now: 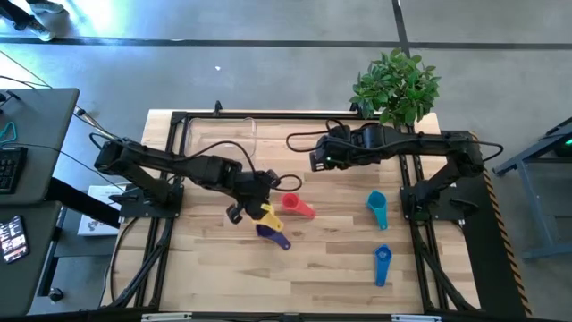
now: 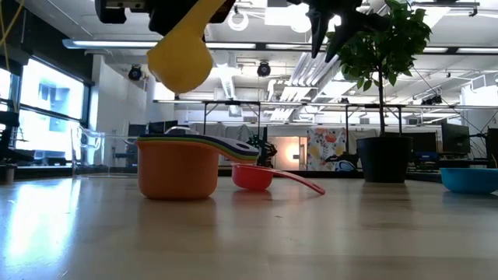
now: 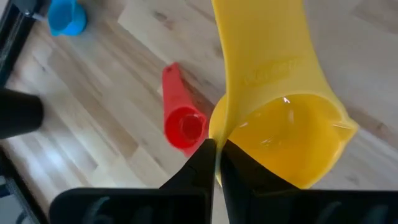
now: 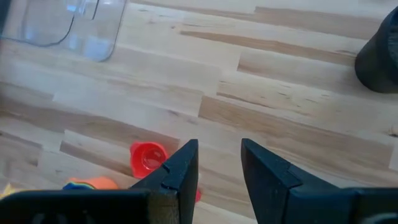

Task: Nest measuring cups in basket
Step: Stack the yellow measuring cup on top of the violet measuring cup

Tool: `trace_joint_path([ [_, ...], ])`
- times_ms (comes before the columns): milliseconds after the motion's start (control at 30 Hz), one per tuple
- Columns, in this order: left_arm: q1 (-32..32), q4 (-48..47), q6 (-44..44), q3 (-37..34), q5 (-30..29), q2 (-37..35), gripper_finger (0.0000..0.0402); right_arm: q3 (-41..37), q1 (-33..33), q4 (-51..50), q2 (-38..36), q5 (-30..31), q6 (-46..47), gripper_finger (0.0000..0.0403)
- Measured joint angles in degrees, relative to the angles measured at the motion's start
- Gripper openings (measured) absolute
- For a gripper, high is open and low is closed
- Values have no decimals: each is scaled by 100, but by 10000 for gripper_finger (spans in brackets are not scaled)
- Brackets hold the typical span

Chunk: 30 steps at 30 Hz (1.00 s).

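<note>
Bench [image 1: 214,268]: wooden top, two dark arms reaching in toward the middle. Left arm stretches low across the bench; left tool [image 1: 253,211] has its fingers [image 3: 199,163] pressed together, pinching the rim of the yellow cup [image 3: 280,118], which hangs clear of the wood above the stack in the low view.

Right arm extends from the far right side toward the centre; right tool [image 4: 219,163] hovers with fingers spread, holding nothing.

Basket [image 1: 221,134]: one, clear, at the far left part of the bench, well apart from the cups.

Potted plant [image 1: 398,85]: one, far right corner.

Cups seen:
- one stack [image 2: 180,165], orange bowl at the bottom, other colours nested in it, purple handle pointing to the near right
- one red cup [image 1: 298,206], upright, handle toward the near right
- one teal cup [image 1: 377,210], handle toward the near edge
- one blue cup [image 1: 382,264], long axis near-to-far
</note>
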Motion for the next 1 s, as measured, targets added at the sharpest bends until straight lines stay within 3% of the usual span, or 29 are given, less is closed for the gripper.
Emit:
trace_joint_path([
  [200,-92,72,-326,-6,43,201,7,0,0,0,13,0,101,114],
  [1000,-241,89,-259,-11,51,1101,4,0,0,-66,142,-13,272,114],
])
